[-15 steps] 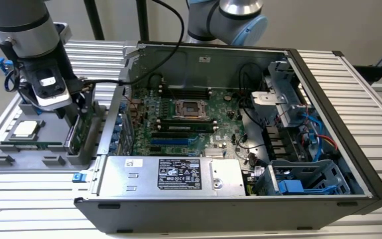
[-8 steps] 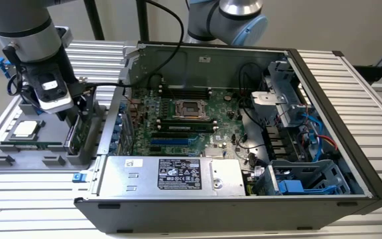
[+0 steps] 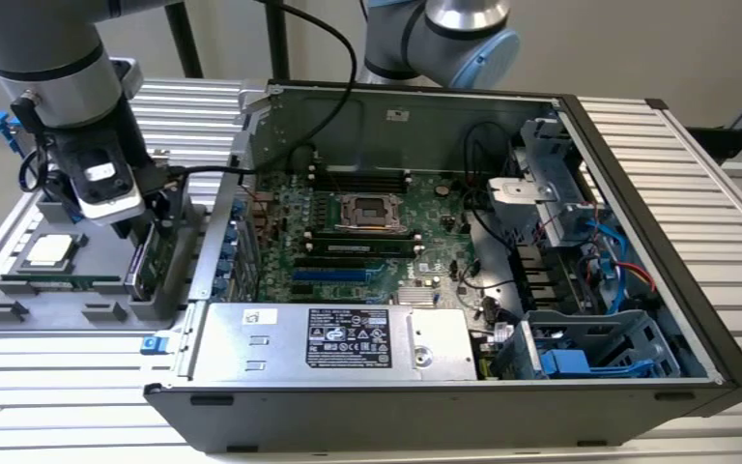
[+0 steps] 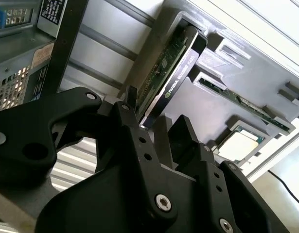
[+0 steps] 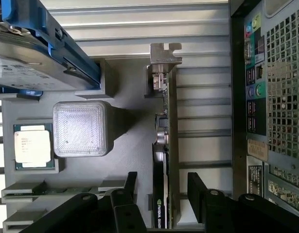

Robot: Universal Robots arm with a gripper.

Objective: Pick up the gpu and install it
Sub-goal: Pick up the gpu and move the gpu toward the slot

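Observation:
The gpu (image 5: 165, 145) stands on its long edge in a slot of the grey parts tray (image 3: 103, 253), outside the open computer case (image 3: 629, 242). Its silver bracket (image 5: 164, 53) is at one end, with the green board and black cooler running back from it. My gripper (image 5: 162, 189) is open and straddles the card, one black finger (image 5: 131, 184) on the cooler side and the other on the board side, with a gap on each side. In the second wrist view the gpu (image 4: 174, 63) runs away from between my gripper (image 4: 154, 114) fingers. In the exterior view my gripper (image 3: 152, 215) hangs right over the gpu (image 3: 150, 261).
The tray also holds a processor chip (image 5: 33, 145), a memory stick (image 4: 241, 102), a hard drive with blue rails (image 5: 37, 53) and a grey block (image 5: 81, 128). The case's rear wall (image 5: 271, 97) stands close beside the card. Inside the case lie the motherboard (image 3: 345, 242) and power supply (image 3: 332, 338).

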